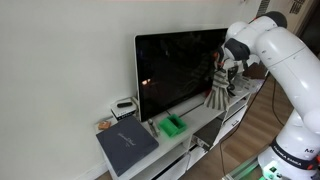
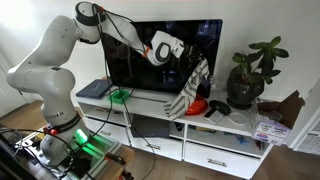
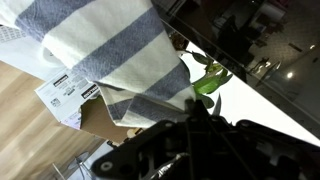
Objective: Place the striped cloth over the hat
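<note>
My gripper [image 2: 178,52] is shut on the top of the striped cloth [image 2: 190,88] and holds it up in front of the TV screen. The cloth hangs down with grey and off-white stripes, its lower end near the white shelf top. The red hat [image 2: 201,102] sits on that shelf just beside and partly behind the hanging cloth. In an exterior view the gripper [image 1: 222,66] holds the cloth [image 1: 217,93], and the hat is hidden. In the wrist view the cloth [image 3: 100,50] spreads from my jaws [image 3: 192,106]; the hat is not visible there.
A large TV [image 1: 180,70] stands close behind the cloth. A potted plant [image 2: 250,75] and a black object [image 2: 217,108] sit by the hat. A green box [image 1: 173,124] and a flat dark grey pad [image 1: 127,145] lie further along the white cabinet [image 2: 240,122].
</note>
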`<state>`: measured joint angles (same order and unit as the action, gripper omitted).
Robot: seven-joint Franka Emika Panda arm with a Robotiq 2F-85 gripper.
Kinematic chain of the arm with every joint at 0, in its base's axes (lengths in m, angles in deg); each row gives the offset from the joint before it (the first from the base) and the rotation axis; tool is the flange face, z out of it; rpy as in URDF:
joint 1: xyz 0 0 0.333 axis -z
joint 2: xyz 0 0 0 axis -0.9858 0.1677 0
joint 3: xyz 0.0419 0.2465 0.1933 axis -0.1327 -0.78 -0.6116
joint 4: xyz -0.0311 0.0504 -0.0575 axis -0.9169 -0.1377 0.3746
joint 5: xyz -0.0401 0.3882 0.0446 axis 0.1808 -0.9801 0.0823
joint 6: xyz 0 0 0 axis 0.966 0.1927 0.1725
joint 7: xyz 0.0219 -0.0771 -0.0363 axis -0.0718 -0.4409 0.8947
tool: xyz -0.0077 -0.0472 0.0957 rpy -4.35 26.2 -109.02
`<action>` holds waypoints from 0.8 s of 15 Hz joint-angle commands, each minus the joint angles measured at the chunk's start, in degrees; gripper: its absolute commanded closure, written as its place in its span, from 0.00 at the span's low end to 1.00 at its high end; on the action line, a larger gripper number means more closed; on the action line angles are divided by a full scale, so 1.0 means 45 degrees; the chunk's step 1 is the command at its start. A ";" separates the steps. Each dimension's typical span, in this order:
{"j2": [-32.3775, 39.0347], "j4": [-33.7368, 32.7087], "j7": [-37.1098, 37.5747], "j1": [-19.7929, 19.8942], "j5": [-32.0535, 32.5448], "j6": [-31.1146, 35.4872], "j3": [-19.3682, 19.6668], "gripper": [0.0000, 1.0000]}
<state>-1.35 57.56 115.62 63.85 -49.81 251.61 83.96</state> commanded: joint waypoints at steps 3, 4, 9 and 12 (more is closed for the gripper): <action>0.0449 -0.0946 -0.0995 0.0916 -0.1580 -0.0472 -0.0925 1.00; 0.0609 -0.1147 -0.1014 0.1128 -0.1731 -0.0478 -0.1085 1.00; 0.1603 -0.2389 -0.0642 0.2229 -0.2152 -0.0649 -0.1652 1.00; 0.2265 -0.3149 -0.0492 0.2749 -0.2243 -0.1106 -0.1783 1.00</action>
<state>4.96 49.10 113.33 73.32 -57.32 248.85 76.67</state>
